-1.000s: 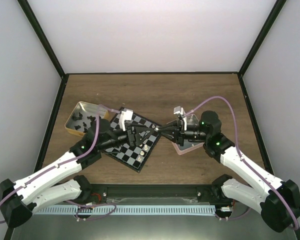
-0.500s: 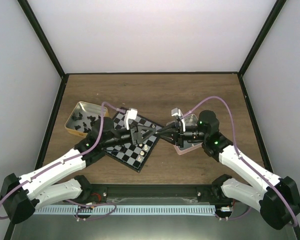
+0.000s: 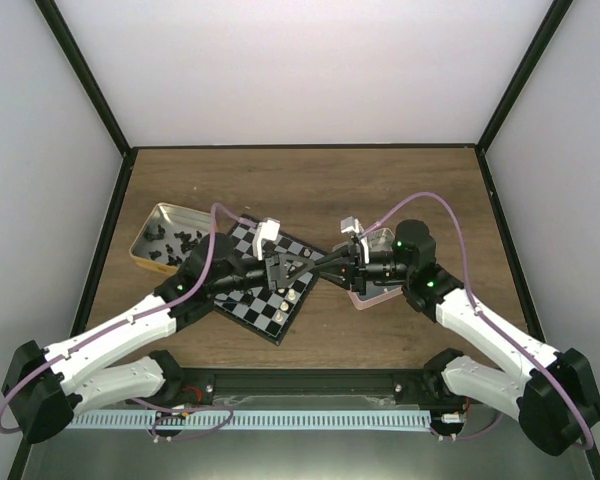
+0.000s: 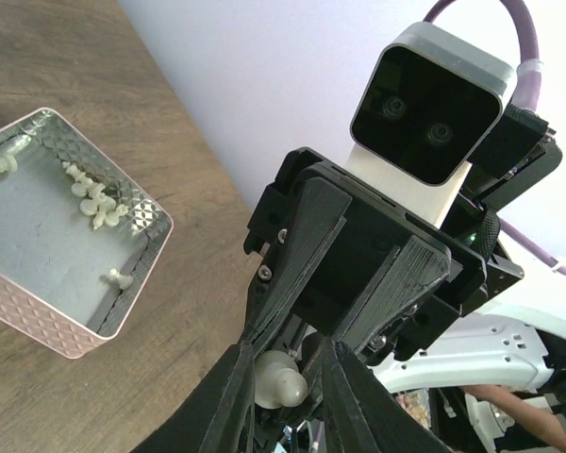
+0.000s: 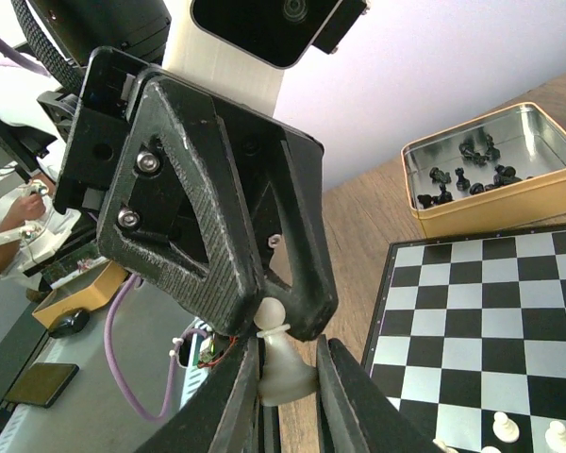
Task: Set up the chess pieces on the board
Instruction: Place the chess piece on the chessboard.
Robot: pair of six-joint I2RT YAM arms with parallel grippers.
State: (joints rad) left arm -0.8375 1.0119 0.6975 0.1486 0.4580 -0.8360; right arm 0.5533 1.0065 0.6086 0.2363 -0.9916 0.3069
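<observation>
Quick report from my remote seat. Nearest me, the white left arm (image 3: 110, 335) and the white right arm (image 3: 485, 330) reach in from their bases and meet in the middle, tip to tip.

The right claw (image 5: 288, 351) is clenched on the base of a small cream-white plastic pawn (image 5: 281, 370). The left claw (image 4: 288, 363) has its two black fingers (image 5: 297, 274) pinched on the head of the same pawn, so both have hold of it at once. The pawn hangs in the air, roughly over the right-hand corner of the flat black-and-pale-grey checked board (image 5: 472, 302).

From above, the board lies turned like a diamond, partly under the left claw. A few cream-white pieces (image 5: 498, 429) stand on its squares toward the near-right side.

Just right of the board, mostly hidden under the right arm, is the pink square tray with the patterned wall (image 4: 38, 321). Several loose cream-white figures (image 4: 94, 198) lie inside it.

A bit further back on the left, just beside the board, the gold rectangular tin (image 5: 495, 203) holds a scatter of black pieces (image 5: 467, 175). Past that it's just brown wooden surface (image 3: 310, 185) up to the pale back wall (image 3: 310, 70).
</observation>
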